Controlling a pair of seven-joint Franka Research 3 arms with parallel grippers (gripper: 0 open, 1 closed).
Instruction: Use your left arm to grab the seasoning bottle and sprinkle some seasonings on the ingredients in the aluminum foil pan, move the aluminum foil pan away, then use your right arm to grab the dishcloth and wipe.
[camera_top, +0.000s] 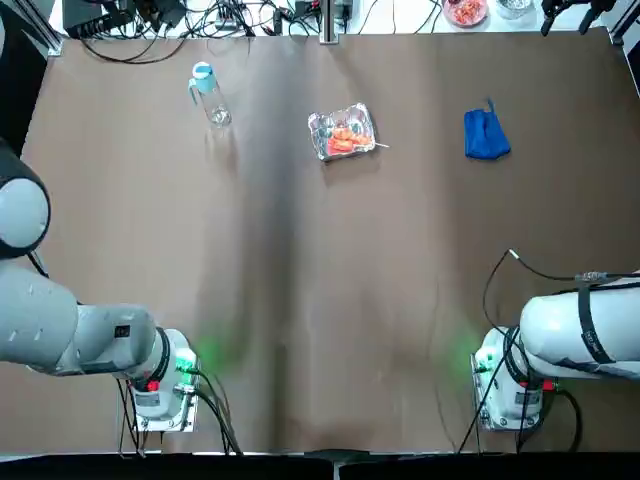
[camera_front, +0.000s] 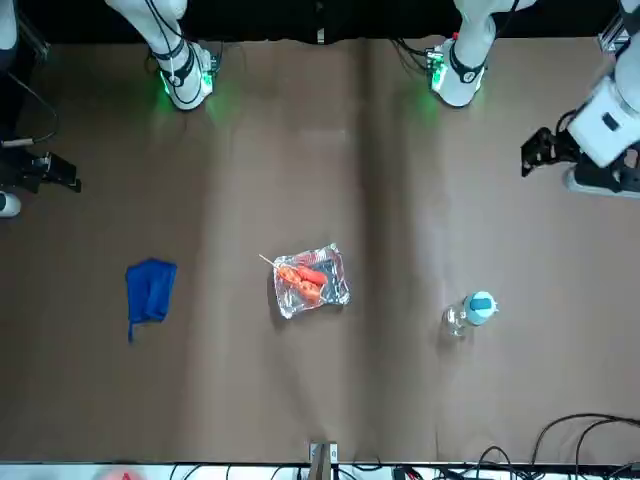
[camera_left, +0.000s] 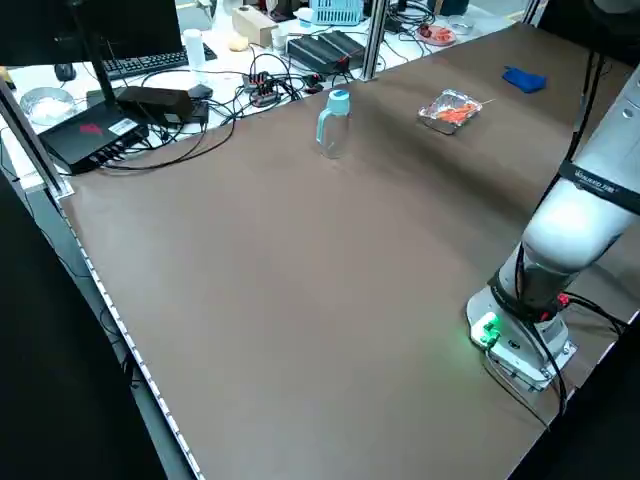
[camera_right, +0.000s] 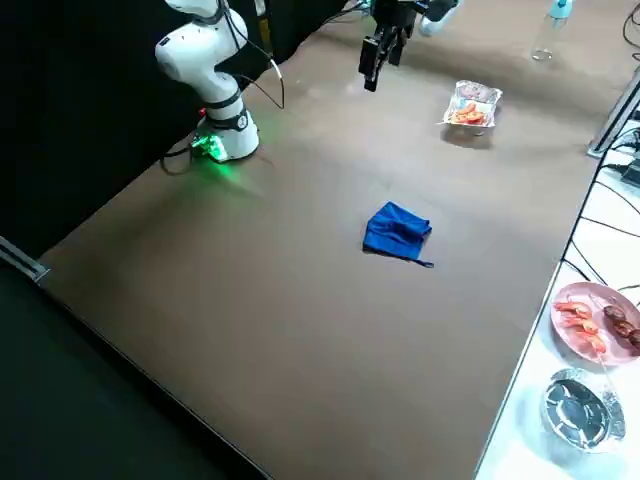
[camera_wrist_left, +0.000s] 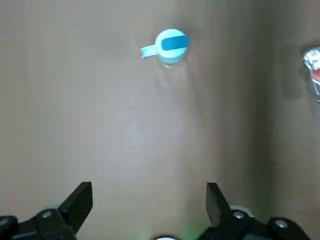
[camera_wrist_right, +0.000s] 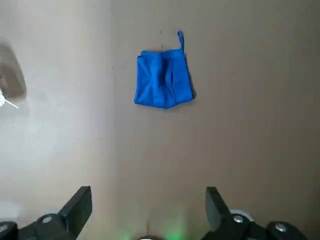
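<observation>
The seasoning bottle (camera_top: 208, 92) stands upright at the far left of the brown table, clear with a light blue cap (camera_wrist_left: 171, 46). The aluminum foil pan (camera_top: 342, 132) sits near the far middle, holding red-orange ingredients (camera_front: 304, 280) with a thin skewer poking out. A bunched blue dishcloth (camera_top: 485, 135) lies at the far right. My left gripper (camera_wrist_left: 149, 205) hovers open well short of the bottle, above the table's left side (camera_front: 535, 155). My right gripper (camera_wrist_right: 149, 207) is open and high, looking down at the dishcloth (camera_wrist_right: 162, 79) from a distance.
Cables and electronics (camera_left: 130, 120) line the far edge beyond the table. A pink plate with food (camera_right: 595, 320) and a metal bowl (camera_right: 580, 405) sit off the table at the far right. Both arm bases (camera_top: 160, 385) (camera_top: 505, 385) glow green at the near edge.
</observation>
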